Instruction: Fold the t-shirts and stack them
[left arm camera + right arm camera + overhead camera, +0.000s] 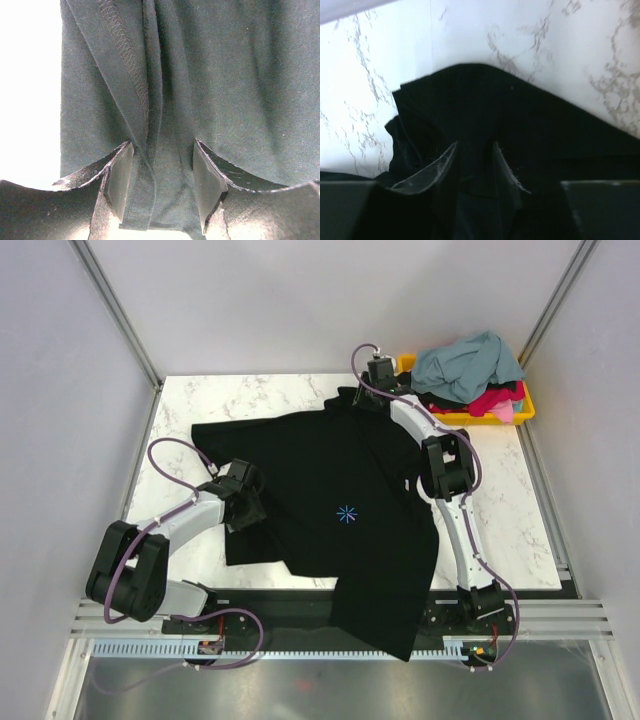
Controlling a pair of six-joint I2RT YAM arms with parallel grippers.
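The black t-shirt [340, 510] is lying spread on the table [240, 390], a sleeve hanging off at 6 o'clock. The left gripper [243, 502], at the shirt's 9 o'clock edge, is straddling a seam fold with jaws apart. The right gripper [368, 392], at 12 o'clock, is standing parted over cloth. Flattening seems finished, so next they are needing firm pinches for the first fold.

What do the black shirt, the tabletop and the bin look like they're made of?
Black shirt: soft matte knit cloth; it creases, with a stitched seam visible up close. Tabletop: smooth white, grey-veined marble look; stone or laminate, can't tell. Bin: yellow, probably rigid plastic, thin straight rim.
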